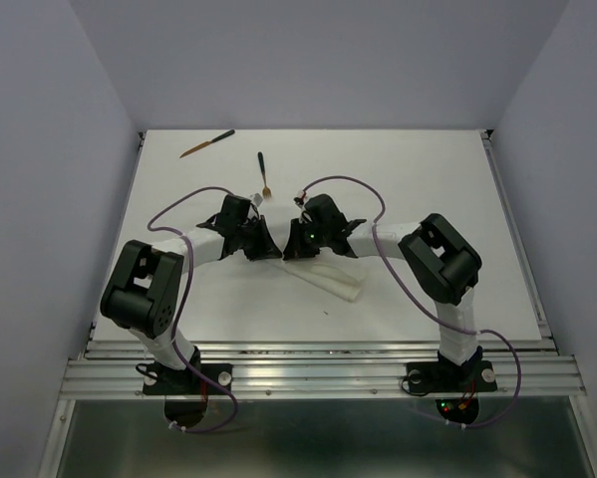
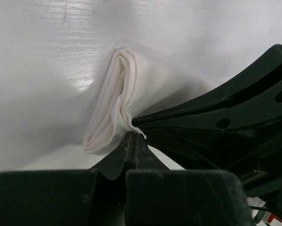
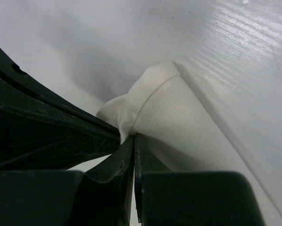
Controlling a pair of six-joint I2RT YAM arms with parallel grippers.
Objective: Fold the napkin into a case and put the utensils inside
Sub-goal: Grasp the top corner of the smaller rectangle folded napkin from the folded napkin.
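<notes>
The folded napkin [image 1: 323,277] lies as a narrow strip mid-desk [image 1: 428,179]. At its left end the left fingers [image 2: 124,153] are pressed together on a pinch of cloth. The right fingers [image 3: 123,162], closed, nip the hem beside them. The utensils [image 1: 263,175] lie well apart, farther back.
</notes>
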